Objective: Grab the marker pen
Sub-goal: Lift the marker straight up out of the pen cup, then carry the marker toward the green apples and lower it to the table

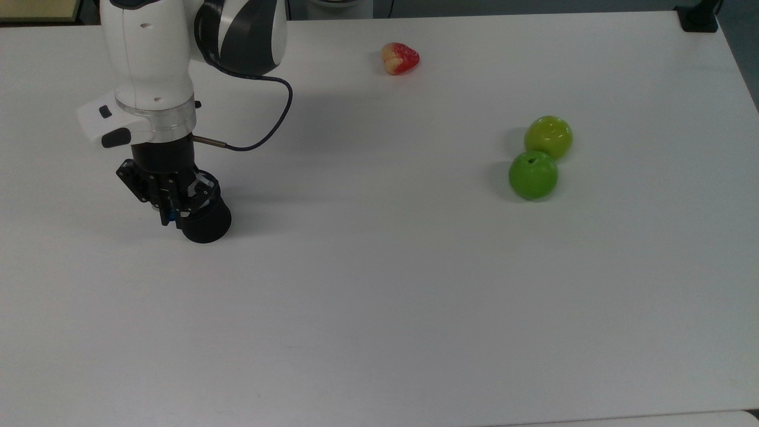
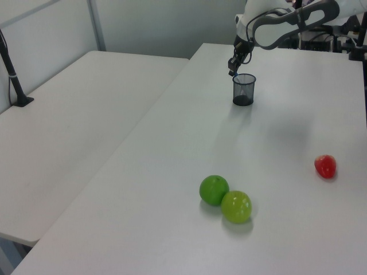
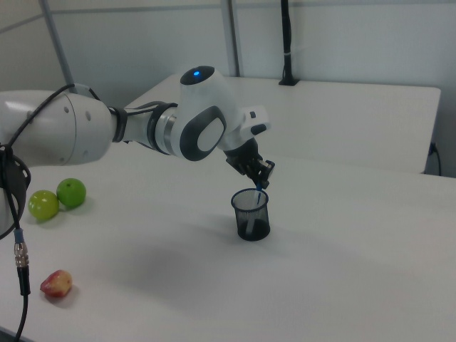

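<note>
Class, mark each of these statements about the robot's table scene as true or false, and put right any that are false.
1. The tool is right above the black mesh cup. True.
2. The two green apples lie far apart from each other. False: they sit side by side, touching or nearly so.
3. The red fruit lies inside the mesh cup. False: it lies on the bare table, well away from the cup.
4. The marker pen reaches down into the cup. True.
5. The cup lies tipped on its side. False: it stands upright.
</note>
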